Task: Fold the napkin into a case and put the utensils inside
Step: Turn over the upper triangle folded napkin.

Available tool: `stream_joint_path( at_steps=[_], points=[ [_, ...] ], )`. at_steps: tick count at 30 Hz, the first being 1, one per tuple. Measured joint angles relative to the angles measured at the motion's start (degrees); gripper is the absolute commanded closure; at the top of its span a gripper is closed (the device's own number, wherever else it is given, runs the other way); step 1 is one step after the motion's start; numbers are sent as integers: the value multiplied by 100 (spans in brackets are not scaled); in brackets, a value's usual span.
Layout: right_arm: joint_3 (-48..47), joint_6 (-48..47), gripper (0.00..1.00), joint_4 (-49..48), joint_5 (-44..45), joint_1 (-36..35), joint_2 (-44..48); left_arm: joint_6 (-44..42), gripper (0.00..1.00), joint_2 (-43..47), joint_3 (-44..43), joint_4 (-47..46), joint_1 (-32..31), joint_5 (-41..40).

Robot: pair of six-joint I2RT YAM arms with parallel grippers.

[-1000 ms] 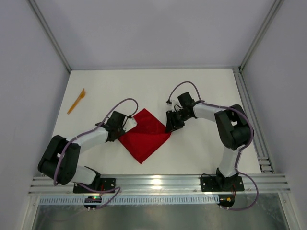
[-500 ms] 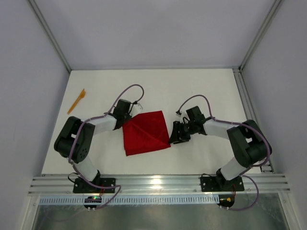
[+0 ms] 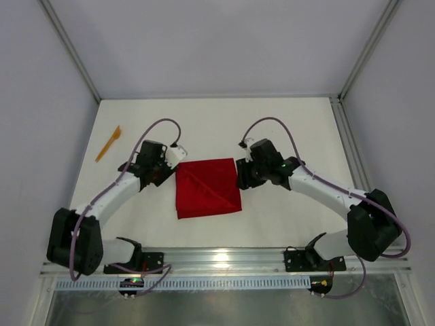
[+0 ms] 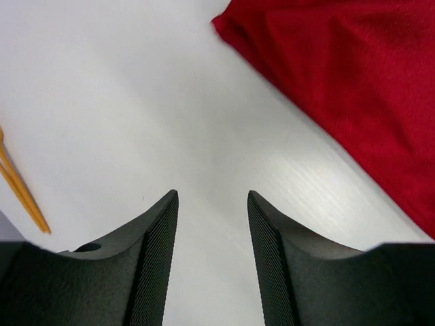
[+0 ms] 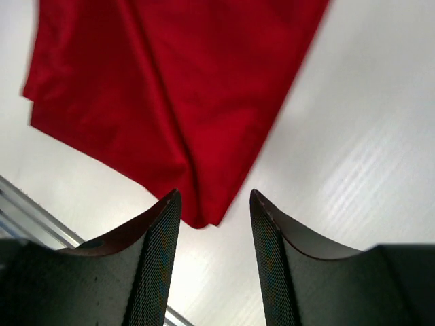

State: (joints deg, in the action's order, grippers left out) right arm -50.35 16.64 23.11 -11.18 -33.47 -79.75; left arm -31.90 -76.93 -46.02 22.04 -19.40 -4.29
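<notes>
Both arms have let go of the napkin (image 3: 208, 188) and lifted back from its edges, and the cloth, which lay as a diamond a second ago, now sits squared to the white tabletop (image 3: 292, 129). It is bright red and folded into a rough square with a diagonal crease. It rests flat near the middle, between the two arms. The left end effector (image 4: 213, 198) is released, its dark ribbed fingers parted over bare tabletop, with the napkin's far left corner just beside it. The right end effector (image 5: 215, 197) is also released and grasps nothing. It hovers at the napkin's right edge, whose near corner shows in the gap between its fingers. An orange utensil (image 3: 108, 143) lies well apart at the far left of the tabletop.
</notes>
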Motion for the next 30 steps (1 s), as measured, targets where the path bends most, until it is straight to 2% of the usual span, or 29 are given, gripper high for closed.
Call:
stream_joint_path(
  at_steps=[4, 5, 11, 20, 30],
  points=[
    [-1054, -374, 50, -90, 581, -1156, -295, 369, 45, 1082, 17, 758, 658, 92],
    [-1340, -455, 50, -138, 645, -1392, -520, 470, 40, 1314, 17, 903, 855, 85],
    [-2841, -750, 50, -249, 824, -2393, -2295, 949, 32, 2271, 247, 1447, 1475, -184],
    [-4142, -964, 51, 63, 1333, -3143, -4144, 1292, 32, 2243, 448, 1663, 1965, -409],
    [-4524, -1049, 55, 308, 1617, -3456, -4507, 1362, 32, 2212, 448, 1727, 2055, -251]
  ],
)
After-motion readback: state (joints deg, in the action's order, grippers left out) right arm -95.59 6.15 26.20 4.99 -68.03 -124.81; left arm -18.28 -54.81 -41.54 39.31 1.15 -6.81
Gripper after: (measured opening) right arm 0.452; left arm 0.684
